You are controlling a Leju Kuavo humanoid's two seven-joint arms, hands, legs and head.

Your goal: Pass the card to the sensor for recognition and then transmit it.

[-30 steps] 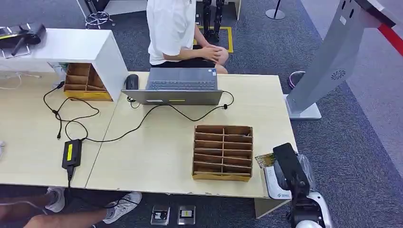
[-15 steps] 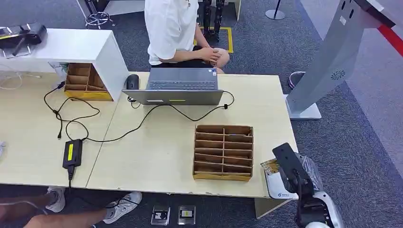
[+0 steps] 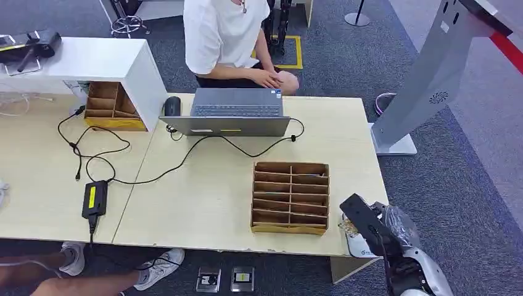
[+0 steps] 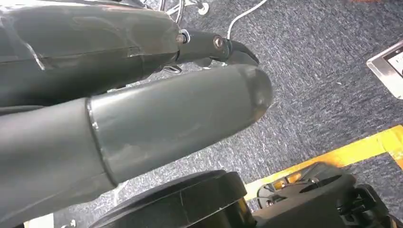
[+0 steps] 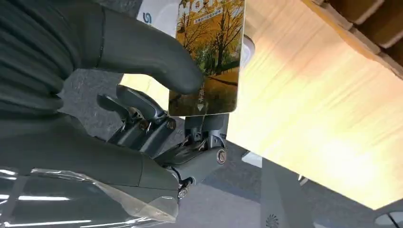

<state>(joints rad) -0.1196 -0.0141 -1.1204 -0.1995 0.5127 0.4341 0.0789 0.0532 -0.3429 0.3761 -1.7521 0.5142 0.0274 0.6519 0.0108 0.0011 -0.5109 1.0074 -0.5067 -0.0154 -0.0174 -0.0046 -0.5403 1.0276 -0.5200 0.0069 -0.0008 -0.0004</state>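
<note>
My right hand [image 3: 372,227] hovers at the table's right front corner and pinches a card [image 5: 211,57] printed with yellow autumn trees between the thumb [image 5: 142,52] and the darker fingers beneath. In the head view a sliver of the card [image 3: 347,229] sticks out from under the hand. Below it lies a flat white sensor pad [image 3: 361,246] with a blue logo, seen behind the card as a white pad [image 5: 157,14]. My left hand [image 4: 190,109] hangs by my side over the carpet with nothing in it, its fingers straight.
A cardboard sorter [image 3: 290,197] with several slots stands just left of my right hand. A laptop [image 3: 234,111] and a seated person [image 3: 225,37] are at the far edge. Cables and a power adapter [image 3: 94,198] lie left. A grey kiosk stand [image 3: 432,74] rises at the right.
My right hand has shifted slightly left with the card, still over the white pad. The person has leaned a little to the left.
</note>
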